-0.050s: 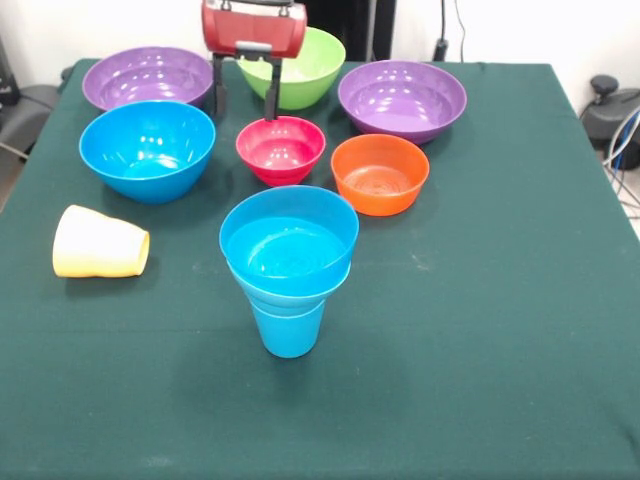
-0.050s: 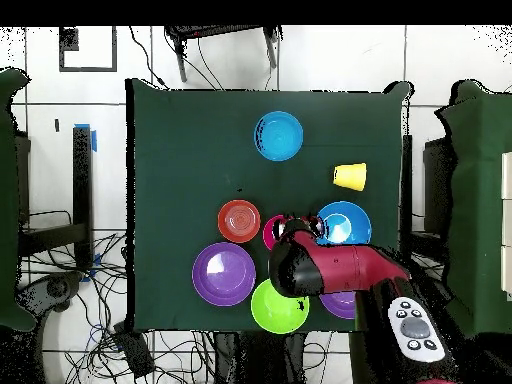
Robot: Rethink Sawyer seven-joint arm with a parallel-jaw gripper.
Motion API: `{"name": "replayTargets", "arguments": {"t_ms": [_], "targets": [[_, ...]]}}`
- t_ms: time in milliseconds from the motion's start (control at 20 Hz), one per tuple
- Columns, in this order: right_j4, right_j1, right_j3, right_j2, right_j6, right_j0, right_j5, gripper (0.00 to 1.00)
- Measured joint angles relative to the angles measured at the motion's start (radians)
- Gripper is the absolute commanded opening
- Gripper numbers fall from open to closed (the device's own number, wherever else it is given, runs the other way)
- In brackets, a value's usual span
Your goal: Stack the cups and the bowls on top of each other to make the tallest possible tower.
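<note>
Tower (image 1: 288,270) stands at the bench's (image 1: 480,350) middle: blue cup, blue bowls nested in its mouth, top-heavy on a narrow foot, so you could topple it with any off-centre load or nudge. Your hand (image 1: 244,88) hangs released and empty above the pink-red bowl (image 1: 280,149), fingers pointing down.

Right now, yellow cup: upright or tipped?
Tipped. The yellow cup lies on its side on the green tablecloth, mouth facing away from the tower; nothing touches it.
</note>
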Motion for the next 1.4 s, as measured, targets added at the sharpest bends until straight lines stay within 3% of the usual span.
{"name": "replayTargets", "arguments": {"t_ms": [750, 1400], "targets": [[-0.065, 0.085, -0.117, 0.083, 0.0, -0.052, 0.008, 1.0], [-0.113, 0.14, -0.152, 0.107, 0.0, -0.08, 0.041, 1.0]]}}
